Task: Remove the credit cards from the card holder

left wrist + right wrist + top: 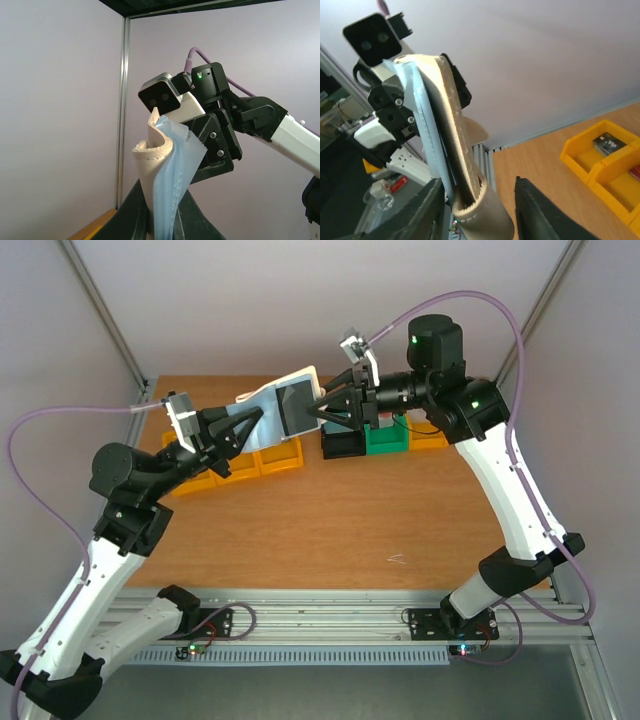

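Above the counter [350, 520], the left hand [257, 417] is clamping the nearer, left end of the card holder [280, 402], holding it aloft. Farther on, the right hand [319, 417] is standing with its fingers apart, straddling the holder's other end, with one finger touching it.

The card holder [283, 403] is off the table [330, 530], high above the bins [278, 458].

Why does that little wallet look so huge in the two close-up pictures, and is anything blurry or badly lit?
Top external view: soft, even light, the card holder small but sharp. Left wrist view: it looms because the lens is close; the left gripper clamping it is dark, underlit. Right wrist view: its near end blurs, while the yellow bin behind looks sharper.
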Motion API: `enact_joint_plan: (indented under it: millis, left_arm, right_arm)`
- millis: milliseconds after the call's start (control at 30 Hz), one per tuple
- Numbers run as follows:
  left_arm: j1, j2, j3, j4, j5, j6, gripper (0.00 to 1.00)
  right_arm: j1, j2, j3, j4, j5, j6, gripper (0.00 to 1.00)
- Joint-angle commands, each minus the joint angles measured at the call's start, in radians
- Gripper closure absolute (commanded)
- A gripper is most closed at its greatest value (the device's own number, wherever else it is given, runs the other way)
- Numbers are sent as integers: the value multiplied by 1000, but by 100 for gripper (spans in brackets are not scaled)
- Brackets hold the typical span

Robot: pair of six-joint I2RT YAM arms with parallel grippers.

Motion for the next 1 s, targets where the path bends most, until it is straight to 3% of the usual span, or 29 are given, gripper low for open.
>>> enact_joint_plan:
  millis: [0,67,200,300,400,467,633,733,800,967]
  left_arm:
    - [6,-18,12,58,12,-12,100]
    - [6,-19,10,54,7,-12,100]
    - [6,-21,2,46,-6,-15,100]
    - [6,-27,-17,19,-74,-16,99]
    - [6,-37,-46,-23,-237,3,70]
    - [6,-44,-68,-50,-328,45,56]
    - [10,-62,-124,-73,-439,133,44]
    - [11,-75,-147,-61,-347,177,43]
    - [11,-78,-154,-61,-228,187,45]
    - [3,-40,-176,-45,50,55,57]
  right_arm:
    - [25,11,3,10,-74,22,64]
    - [37,13,3,7,-76,21,72]
    - [43,9,-1,17,-88,29,97]
    - [41,-14,-19,7,-33,22,99]
    - [32,-28,-41,-22,62,22,99]
    - [22,-22,-39,-66,152,37,99]
    - [18,45,42,-319,595,91,99]
    - [29,91,83,-439,821,119,99]
    - [47,99,77,-462,872,127,99]
    - [101,100,61,-399,747,85,99]
